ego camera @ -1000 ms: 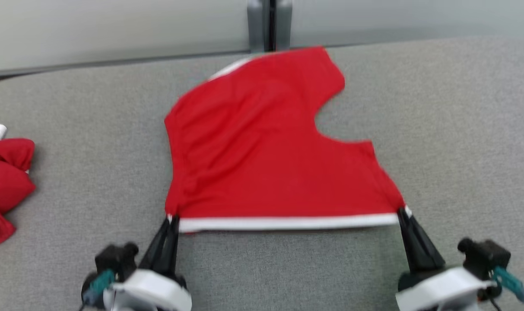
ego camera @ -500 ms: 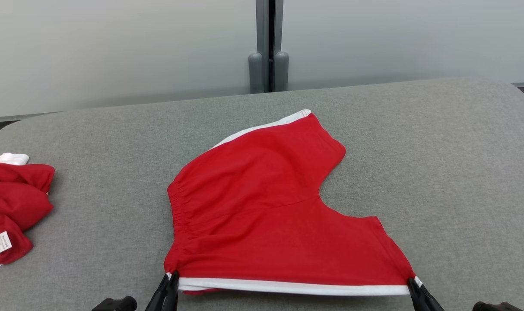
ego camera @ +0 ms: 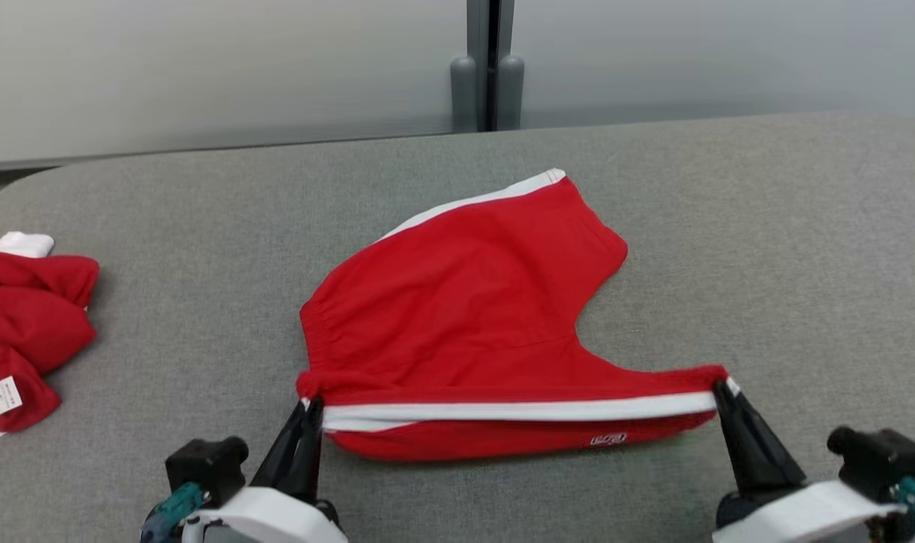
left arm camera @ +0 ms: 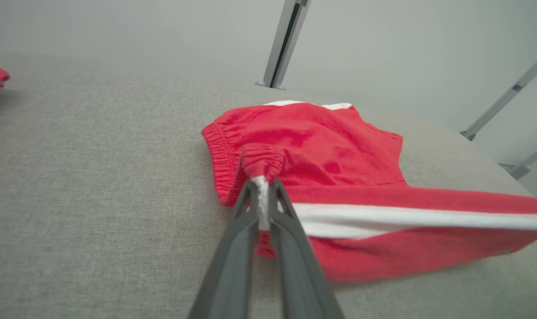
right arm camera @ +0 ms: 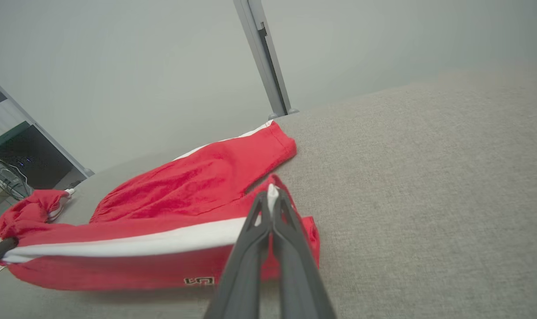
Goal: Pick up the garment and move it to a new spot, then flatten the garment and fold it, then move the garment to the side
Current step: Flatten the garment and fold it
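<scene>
The left gripper (ego camera: 311,404) and right gripper (ego camera: 723,388) pinch opposite ends of the lifted near edge of the red shorts (ego camera: 465,302), whose body lies beyond them.

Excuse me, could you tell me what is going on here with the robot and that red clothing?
The robot is working on the red shorts on the grey table. Its left pincer grips the waistband corner and its right pincer the leg-hem corner, holding the white-striped edge taut and raised off the surface, apparently mid-fold. A second red garment lies crumpled at the table's left.
</scene>
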